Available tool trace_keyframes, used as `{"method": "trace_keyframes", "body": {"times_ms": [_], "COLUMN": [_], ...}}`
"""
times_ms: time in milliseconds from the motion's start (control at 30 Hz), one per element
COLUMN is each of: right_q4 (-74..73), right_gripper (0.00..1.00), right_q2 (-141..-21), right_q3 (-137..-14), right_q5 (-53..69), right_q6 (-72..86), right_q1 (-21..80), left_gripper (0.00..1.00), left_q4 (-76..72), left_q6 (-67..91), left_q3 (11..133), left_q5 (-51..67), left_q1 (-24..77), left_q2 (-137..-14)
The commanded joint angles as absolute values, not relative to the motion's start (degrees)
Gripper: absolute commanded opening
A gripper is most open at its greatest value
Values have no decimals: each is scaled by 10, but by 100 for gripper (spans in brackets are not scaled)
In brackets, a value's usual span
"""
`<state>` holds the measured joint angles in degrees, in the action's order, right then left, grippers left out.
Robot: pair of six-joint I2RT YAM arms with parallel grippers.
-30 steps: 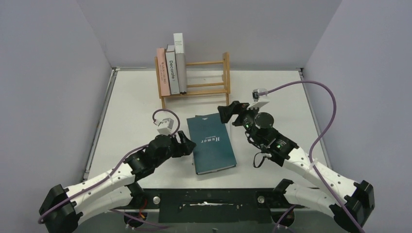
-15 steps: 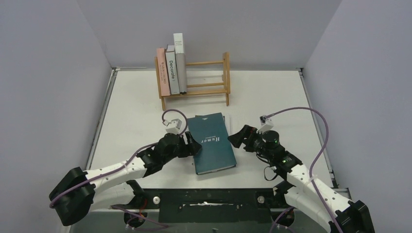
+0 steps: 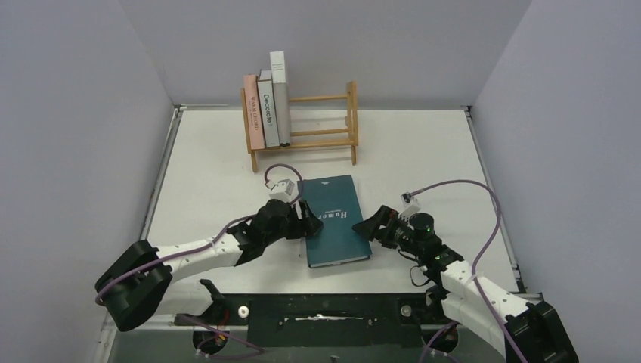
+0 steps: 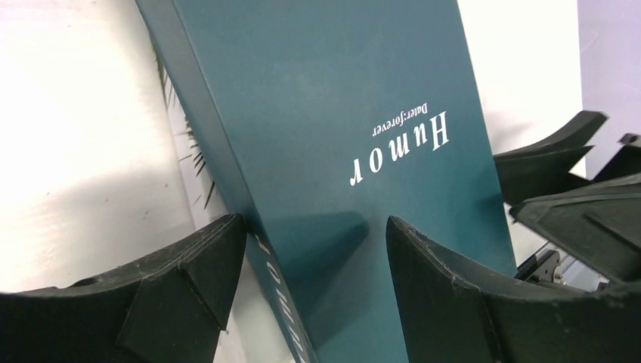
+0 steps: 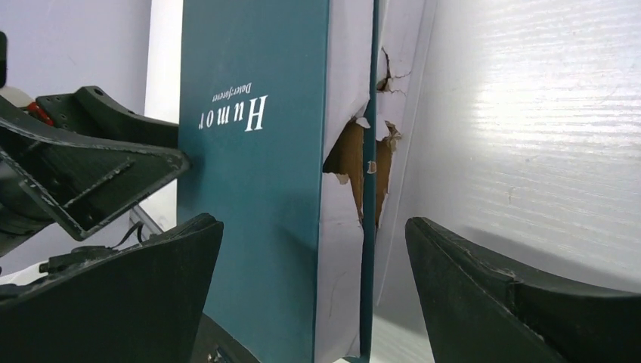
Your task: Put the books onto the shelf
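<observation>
Teal book: the teal book [image 3: 336, 219], titled "Humor", lies flat and cover up on the worktop [image 3: 423, 151], near its front edge and between the two arms, just in front of the shelf.
Palm-leaf book: the palm-leaf book [image 4: 195, 151] lies under the teal one, with only a strip along the edge showing.
Left pincer: the left pincer [image 3: 305, 215] is partly open and low at the teal book's left side, with the spine edge between its fingers.
Right pincer: the right pincer [image 3: 368, 225] is open wide at the book's right side, with the torn page edge between its fingers.
Shelf: the shelf [image 3: 321, 125] stands at the far side of the worktop.
On the shelf: the pink book [image 3: 252, 113], the Decorate book [image 3: 266, 110] and the grey book [image 3: 280, 98] stand upright, side by side at its left end.
</observation>
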<state>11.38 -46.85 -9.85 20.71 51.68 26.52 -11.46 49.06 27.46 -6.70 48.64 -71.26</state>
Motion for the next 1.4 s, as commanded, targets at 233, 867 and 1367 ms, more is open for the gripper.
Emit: {"method": "trace_keyframes", "body": {"times_ms": [233,867,1367], "right_q4": [272,392,425], "right_gripper": [97,96,67], "right_q2": [-515,-618,-567], "right_q3": [-61,-38,-26], "right_q5": [285,326,347], "right_q6": [539,556,576], "right_q1": [231,219,216], "left_gripper": [68,68,68], "left_q4": [-191,-279,-353], "left_q6": [470,494,497], "left_q3": [341,296,262], "left_q5": [-39,3,26], "left_q1": [483,471,471], "left_q2": [-758,-775,-747]}}
